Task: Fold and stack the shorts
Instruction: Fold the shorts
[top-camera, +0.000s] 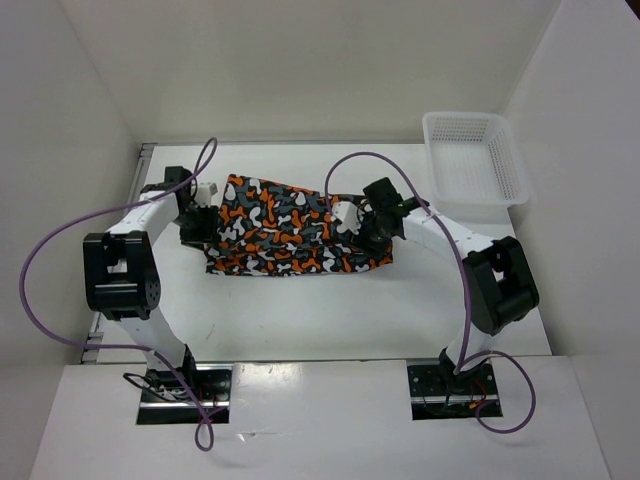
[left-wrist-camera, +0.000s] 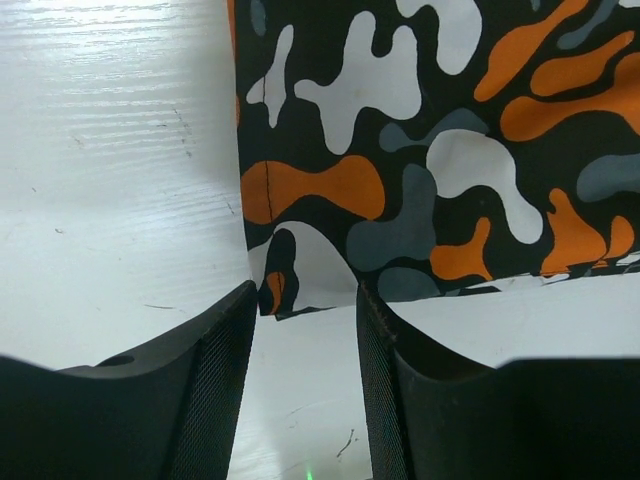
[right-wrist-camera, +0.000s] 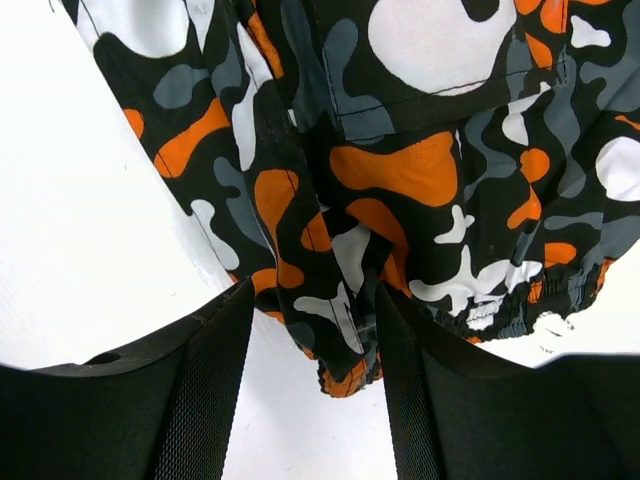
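The shorts (top-camera: 290, 228), printed with orange, black, white and grey blobs, lie spread across the middle of the table. My left gripper (top-camera: 200, 215) is at their left edge. In the left wrist view it (left-wrist-camera: 303, 300) is open, and a small corner of the shorts (left-wrist-camera: 285, 275) lies between the fingertips with white table showing around it. My right gripper (top-camera: 355, 222) is at their right edge. In the right wrist view it (right-wrist-camera: 315, 300) is open, and a bunched, elastic-edged fold of the shorts (right-wrist-camera: 350, 330) lies between the fingers, close to the right finger (right-wrist-camera: 400, 340).
A white plastic mesh basket (top-camera: 473, 160) stands at the back right of the table. White walls close in the table on the left, the back and the right. Purple cables loop over both arms.
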